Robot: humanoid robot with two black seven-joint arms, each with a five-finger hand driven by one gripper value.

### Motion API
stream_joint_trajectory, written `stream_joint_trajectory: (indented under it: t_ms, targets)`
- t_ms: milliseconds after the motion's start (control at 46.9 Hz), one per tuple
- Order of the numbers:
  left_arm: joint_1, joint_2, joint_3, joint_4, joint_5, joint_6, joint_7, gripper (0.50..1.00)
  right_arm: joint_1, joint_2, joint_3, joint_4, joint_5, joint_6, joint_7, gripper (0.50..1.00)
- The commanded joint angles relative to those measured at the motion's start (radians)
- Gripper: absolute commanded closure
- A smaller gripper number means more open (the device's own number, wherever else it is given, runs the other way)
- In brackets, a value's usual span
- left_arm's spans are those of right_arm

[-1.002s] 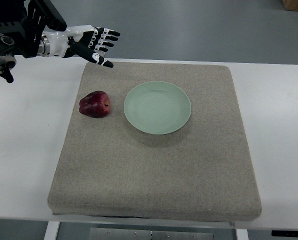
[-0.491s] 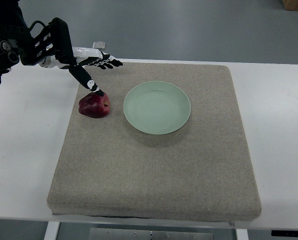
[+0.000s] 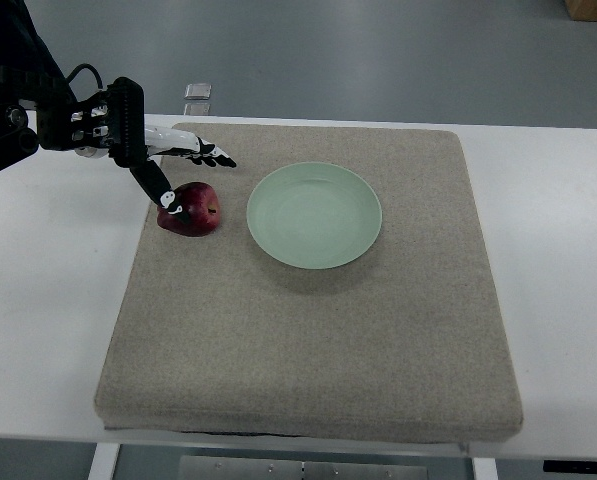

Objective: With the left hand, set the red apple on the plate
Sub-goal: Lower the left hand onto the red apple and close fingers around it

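A dark red apple [image 3: 194, 209] lies on the grey mat [image 3: 308, 330], just left of the pale green plate [image 3: 315, 215]. My left hand [image 3: 183, 175] comes in from the upper left and sits right over the apple's far left side. Its fingers [image 3: 210, 155] are spread flat and its thumb tip touches the apple's left top. The hand is open and does not hold the apple. The plate holds nothing. The right arm is out of view.
The mat covers most of a white table [image 3: 48, 280]. A small grey object [image 3: 198, 92] lies on the floor beyond the table's far edge. A brown box corner [image 3: 593, 8] shows at the top right.
My left hand has come down and pulled back left toward the apple; its thumb now rests on the apple's left top. The apple and plate have not moved.
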Motion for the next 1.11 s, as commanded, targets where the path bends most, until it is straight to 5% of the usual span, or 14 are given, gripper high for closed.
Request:
stream_joint_trajectory:
  t_ms: [0, 682, 832, 960, 1088]
  targets:
    - [0.000, 0.000, 0.001, 0.004, 0.014, 0.003, 0.000, 0.529, 0.000, 0.000, 0.001, 0.000, 0.000, -0.001, 0.000, 0.570]
    - [0.046, -0.008, 0.020, 0.015, 0.025, 0.063, 0.001, 0.527, 0.000, 0.000, 0.001, 0.000, 0.000, -0.001, 0.000, 0.570]
    - [0.046, -0.006, 0.020, 0.014, 0.033, 0.061, -0.002, 0.683, 0.000, 0.000, -0.001, 0.000, 0.000, -0.001, 0.000, 0.570]
    - [0.048, -0.006, 0.021, 0.012, 0.036, 0.056, -0.018, 0.726, 0.000, 0.000, 0.001, 0.000, 0.000, 0.001, 0.000, 0.570]
    - [0.046, -0.008, 0.021, 0.014, 0.039, 0.056, -0.018, 0.848, 0.000, 0.000, -0.001, 0.000, 0.000, -0.001, 0.000, 0.570]
